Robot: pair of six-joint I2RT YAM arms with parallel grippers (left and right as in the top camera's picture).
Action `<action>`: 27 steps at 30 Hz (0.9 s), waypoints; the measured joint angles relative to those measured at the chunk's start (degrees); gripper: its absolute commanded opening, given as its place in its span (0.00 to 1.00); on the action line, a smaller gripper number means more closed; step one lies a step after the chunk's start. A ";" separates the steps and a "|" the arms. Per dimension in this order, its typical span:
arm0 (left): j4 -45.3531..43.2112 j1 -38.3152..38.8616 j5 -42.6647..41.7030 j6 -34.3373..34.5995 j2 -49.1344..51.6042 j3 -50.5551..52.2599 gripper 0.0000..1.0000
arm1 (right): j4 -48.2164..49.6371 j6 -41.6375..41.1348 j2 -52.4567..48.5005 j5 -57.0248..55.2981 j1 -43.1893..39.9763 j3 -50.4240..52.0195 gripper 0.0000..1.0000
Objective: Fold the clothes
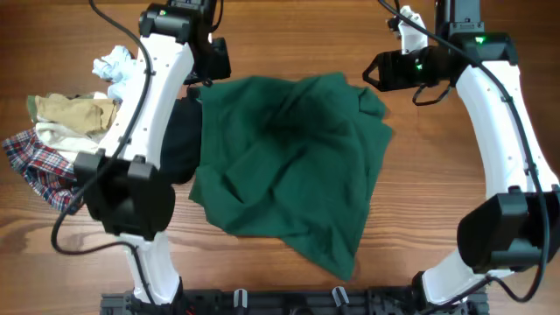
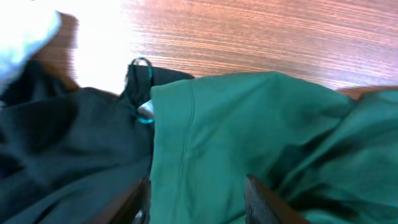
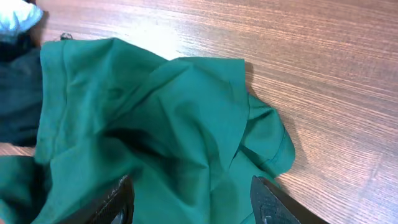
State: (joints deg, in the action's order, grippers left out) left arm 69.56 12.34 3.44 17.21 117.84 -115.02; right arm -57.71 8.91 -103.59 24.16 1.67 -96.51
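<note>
A large dark green garment (image 1: 293,166) lies crumpled in the middle of the table, folded over on itself. My left gripper (image 2: 198,199) hovers open over its upper left edge (image 2: 186,124), nothing between the fingers. My right gripper (image 3: 193,205) hovers open over the garment's upper right corner (image 3: 261,137), also holding nothing. A black garment (image 1: 179,140) lies under the green one's left side and shows in the left wrist view (image 2: 68,143). Beige (image 1: 74,114), white (image 1: 114,66) and red-blue plaid (image 1: 39,166) clothes are piled at the far left.
Bare wooden tabletop (image 1: 437,175) extends to the right of the green garment and along the far edge (image 3: 280,37). The arm bases stand at the near edge (image 1: 289,302).
</note>
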 measured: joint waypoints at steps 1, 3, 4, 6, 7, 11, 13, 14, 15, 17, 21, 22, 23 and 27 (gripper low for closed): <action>-0.59 -0.87 -1.09 0.00 1.42 0.00 0.50 | 0.02 0.37 -0.63 0.00 0.00 0.00 0.60; -1.11 -2.91 -3.87 0.00 4.61 0.00 0.50 | -0.04 1.49 -2.29 0.00 0.00 0.00 0.60; -1.68 -3.91 -4.96 0.00 5.99 0.00 0.50 | -0.04 1.68 -2.62 0.00 0.00 0.00 0.60; -3.17 -5.42 -6.93 0.00 7.63 0.00 0.51 | 0.35 1.88 -2.93 0.00 0.00 0.00 0.60; -4.26 -6.19 -7.89 0.02 8.04 0.00 0.50 | 0.63 1.88 -2.99 0.00 0.00 0.00 0.60; -6.82 -7.89 -9.57 0.02 8.46 0.00 0.50 | 1.09 1.88 -3.08 0.00 0.00 0.00 0.60; -7.34 -8.00 -10.49 0.02 9.66 -0.02 0.49 | 1.25 1.88 -3.08 0.00 0.00 0.00 0.60; -7.56 -8.00 -10.91 0.02 10.86 0.00 0.49 | 1.25 2.08 -3.08 0.00 0.00 0.00 0.60; -7.61 -8.00 -11.15 0.02 11.85 0.00 0.49 | 1.25 2.34 -3.08 0.00 -0.02 0.00 0.60; -8.17 -7.98 -11.65 0.02 13.94 0.00 0.48 | 1.27 2.75 -3.08 0.00 0.00 0.00 0.60; -9.49 -8.00 -11.98 0.02 14.36 0.00 0.48 | 1.25 2.95 -3.08 0.00 0.00 0.00 0.60; -9.70 -8.00 -12.04 0.02 14.36 0.00 0.48 | 1.27 2.95 -3.08 0.00 0.00 0.00 0.60; -10.10 -8.00 -12.15 0.02 14.36 0.00 0.48 | 1.25 2.95 -3.08 0.00 0.00 0.00 0.60; -10.25 -8.00 -12.17 0.44 14.49 0.00 0.44 | 1.25 3.19 -3.08 0.00 0.00 0.00 0.60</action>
State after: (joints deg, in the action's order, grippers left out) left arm 59.31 4.34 -8.73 17.65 132.33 -115.02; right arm -56.47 12.10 -106.67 24.16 1.67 -96.51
